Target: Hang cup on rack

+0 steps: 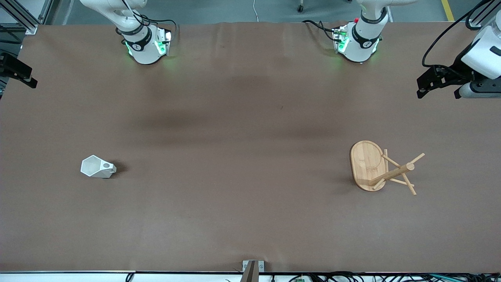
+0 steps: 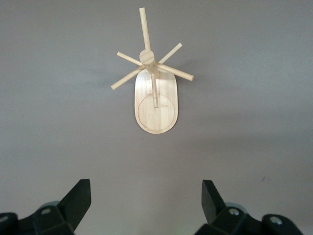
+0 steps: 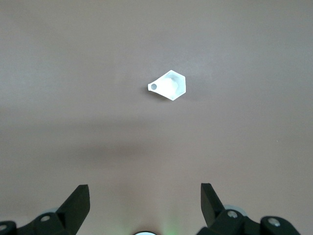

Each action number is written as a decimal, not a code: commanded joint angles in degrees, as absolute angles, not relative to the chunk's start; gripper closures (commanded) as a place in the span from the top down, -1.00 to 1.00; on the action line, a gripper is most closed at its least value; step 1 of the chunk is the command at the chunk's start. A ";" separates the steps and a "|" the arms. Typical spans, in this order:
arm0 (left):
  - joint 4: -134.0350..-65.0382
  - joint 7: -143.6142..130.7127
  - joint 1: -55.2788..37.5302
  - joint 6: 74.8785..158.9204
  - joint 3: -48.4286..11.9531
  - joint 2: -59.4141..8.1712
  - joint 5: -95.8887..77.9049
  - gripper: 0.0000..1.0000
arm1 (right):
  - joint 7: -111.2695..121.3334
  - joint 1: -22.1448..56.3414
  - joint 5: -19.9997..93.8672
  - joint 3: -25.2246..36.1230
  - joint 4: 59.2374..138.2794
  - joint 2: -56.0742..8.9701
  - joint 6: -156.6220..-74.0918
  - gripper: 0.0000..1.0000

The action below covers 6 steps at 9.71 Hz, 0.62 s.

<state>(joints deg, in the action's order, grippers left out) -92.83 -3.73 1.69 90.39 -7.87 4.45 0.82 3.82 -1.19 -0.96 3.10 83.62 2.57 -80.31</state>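
Observation:
The white faceted cup (image 1: 98,167) (image 3: 169,86) stands on the brown table toward the right arm's end, rim up, its pierced handle pointing toward the table's middle. The bamboo rack (image 1: 381,168) (image 2: 155,85) stands upright toward the left arm's end, with an oval base, a central post and several slanted pegs, all bare. My left gripper (image 1: 424,86) (image 2: 145,188) hangs open high above the table at its own end, well clear of the rack. My right gripper (image 1: 31,77) (image 3: 145,192) hangs open high at the other end, well clear of the cup. Neither holds anything.
The two arm bases (image 1: 146,45) (image 1: 358,43) stand at the table's edge farthest from the front camera. A small metal bracket (image 1: 252,268) sits at the nearest edge. Brown tabletop (image 1: 242,156) stretches between cup and rack.

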 commanded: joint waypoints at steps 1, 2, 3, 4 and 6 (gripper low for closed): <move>-93.25 -2.29 1.84 89.21 -8.00 3.78 1.58 1.00 | 4.39 -2.11 -0.53 2.72 84.11 3.16 -80.16 1.00; -93.16 -1.94 1.85 89.21 -8.00 3.78 1.84 1.00 | 4.39 -2.20 -0.53 2.72 84.11 3.16 -80.16 1.00; -93.16 -2.02 1.85 89.21 -8.00 3.69 2.02 1.00 | 4.48 -2.20 -0.53 2.72 84.20 3.08 -80.16 1.00; -92.38 -1.93 1.93 89.21 -8.00 3.52 2.02 1.00 | 4.48 -2.20 -0.53 2.81 84.20 2.99 -80.24 1.00; -91.58 -1.50 1.93 89.30 -7.91 3.34 2.02 1.00 | 4.57 -2.63 -0.53 3.51 84.72 1.59 -81.38 1.00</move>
